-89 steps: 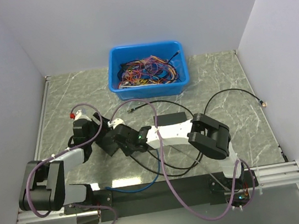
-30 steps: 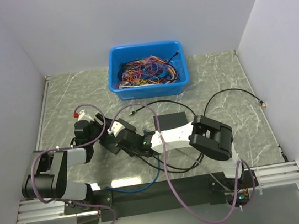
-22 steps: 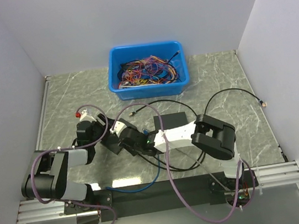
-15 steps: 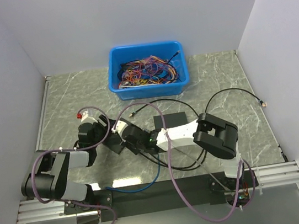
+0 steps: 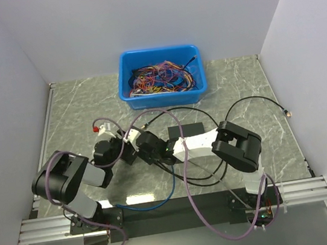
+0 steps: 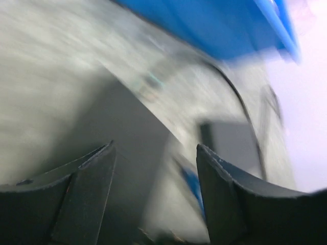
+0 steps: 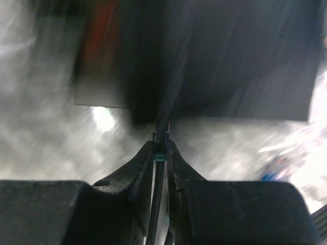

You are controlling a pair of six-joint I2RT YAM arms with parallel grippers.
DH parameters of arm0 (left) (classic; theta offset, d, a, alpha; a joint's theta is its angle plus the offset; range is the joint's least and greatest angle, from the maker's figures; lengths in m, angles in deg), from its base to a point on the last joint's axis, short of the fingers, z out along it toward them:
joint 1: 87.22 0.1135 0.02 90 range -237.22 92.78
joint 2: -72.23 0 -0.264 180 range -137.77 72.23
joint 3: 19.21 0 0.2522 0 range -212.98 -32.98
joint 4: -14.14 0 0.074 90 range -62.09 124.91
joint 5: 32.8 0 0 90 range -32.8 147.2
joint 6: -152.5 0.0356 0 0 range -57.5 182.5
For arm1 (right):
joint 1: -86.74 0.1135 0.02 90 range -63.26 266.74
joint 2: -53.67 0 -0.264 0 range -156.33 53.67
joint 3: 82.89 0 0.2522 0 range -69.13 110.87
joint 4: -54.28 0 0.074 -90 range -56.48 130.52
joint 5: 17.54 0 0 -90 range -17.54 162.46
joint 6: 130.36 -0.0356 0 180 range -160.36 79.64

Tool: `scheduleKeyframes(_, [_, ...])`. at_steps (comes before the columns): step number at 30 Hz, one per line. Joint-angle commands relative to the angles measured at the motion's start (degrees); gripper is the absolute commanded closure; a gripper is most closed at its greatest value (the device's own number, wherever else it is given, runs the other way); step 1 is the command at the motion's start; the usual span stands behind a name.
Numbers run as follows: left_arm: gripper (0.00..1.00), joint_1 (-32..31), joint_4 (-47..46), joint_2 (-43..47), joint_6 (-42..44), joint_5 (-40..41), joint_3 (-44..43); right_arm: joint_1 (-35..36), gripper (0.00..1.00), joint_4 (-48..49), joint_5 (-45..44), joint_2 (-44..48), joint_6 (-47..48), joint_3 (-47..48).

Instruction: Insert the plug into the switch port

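Note:
In the right wrist view my right gripper is shut on the plug, a small teal-clipped connector on a black cable. Its tip points at the long edge of the dark charcoal switch just ahead; blur hides the switch port itself. My left gripper stands open, and a dark flat surface, probably the switch, lies between and below its fingers. Whether they touch it I cannot tell. From above, the left gripper and the right gripper meet over the switch at centre left.
A blue bin of tangled coloured wires stands at the back. A plain black slab lies just right of the grippers. Loose black cable loops to the right, and a blue cable runs near the front rail.
The left arm has swung right and folded in, bringing its gripper closer to the right one. The right gripper has shifted slightly right and back. The slab is more uncovered.

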Motion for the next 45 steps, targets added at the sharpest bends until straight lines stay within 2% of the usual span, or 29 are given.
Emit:
scheduleKeyframes(1, [0.29,-5.5,13.4,-6.1,-6.1,-12.7,6.2,-2.6,1.00,18.3,-12.1,-0.6,2.5,5.7])
scheduleKeyframes(4, [0.29,-6.4,9.8,-8.3,-7.7,-13.3,7.7,-2.7,1.00,18.5,-15.7,-2.3,1.9,7.5])
scheduleKeyframes(7, [0.29,-6.6,7.5,-9.6,-8.4,-13.7,8.5,-2.8,1.00,19.4,-15.7,-3.0,2.6,7.0])
scheduleKeyframes(11, [0.28,-6.5,7.8,-7.2,-9.7,-14.0,8.5,-2.8,1.00,19.6,-15.0,-3.1,2.2,4.4])
scheduleKeyframes(13, [0.25,-6.6,10.4,-3.2,-10.1,-13.7,7.9,-2.9,1.00,20.0,-14.3,-2.5,1.7,3.1])
scheduleKeyframes(15, [0.20,-6.6,14.6,2.7,-10.0,-12.7,7.1,-2.9,1.00,20.3,-13.8,-1.9,1.5,1.3])
scheduleKeyframes(18, [0.15,-6.6,27.5,13.4,-7.8,-8.5,3.9,-2.9,1.00,20.6,-13.6,-1.1,-0.6,-0.8])
scheduleKeyframes(19, [0.11,-6.6,34.9,16.2,-6.5,-5.6,1.8,-2.8,1.00,20.8,-13.6,-1.0,-0.9,-1.3])
scheduleKeyframes(21, [0.05,-6.6,41.9,23.6,-4.9,-2.3,-0.7,-2.7,1.00,20.8,-13.4,-0.7,-1.9,-2.4])
scheduleKeyframes(23, [0.03,-6.5,50.0,27.4,-2.4,2.9,-4.5,-2.8,1.00,20.9,-13.0,-0.6,-2.3,-3.0])
scheduleKeyframes(25, [0.01,-5.5,53.4,29.9,-0.5,5.7,-7.8,-2.5,1.00,20.7,-12.9,-0.7,-2.7,-3.4])
scheduleKeyframes(27, [0.01,-2.6,55.4,29.7,0.8,6.1,-9.4,-2.4,1.00,20.5,-13.0,-0.9,-2.9,-3.6])
scheduleKeyframes(33, [0.01,7.3,53.0,23.9,2.0,-1.2,-12.7,-2.1,1.00,20.1,-13.1,-2.0,-3.2,-3.5])
scheduleKeyframes(40, [0.01,10.5,47.0,14.9,2.8,-0.4,-17.6,-2.1,1.00,20.2,-12.8,-3.8,-3.6,-3.6])
scheduleKeyframes(45, [0.03,14.4,39.8,5.9,3.5,-4.9,-22.0,-1.9,1.00,19.9,-11.6,-3.9,-4.3,-4.0])
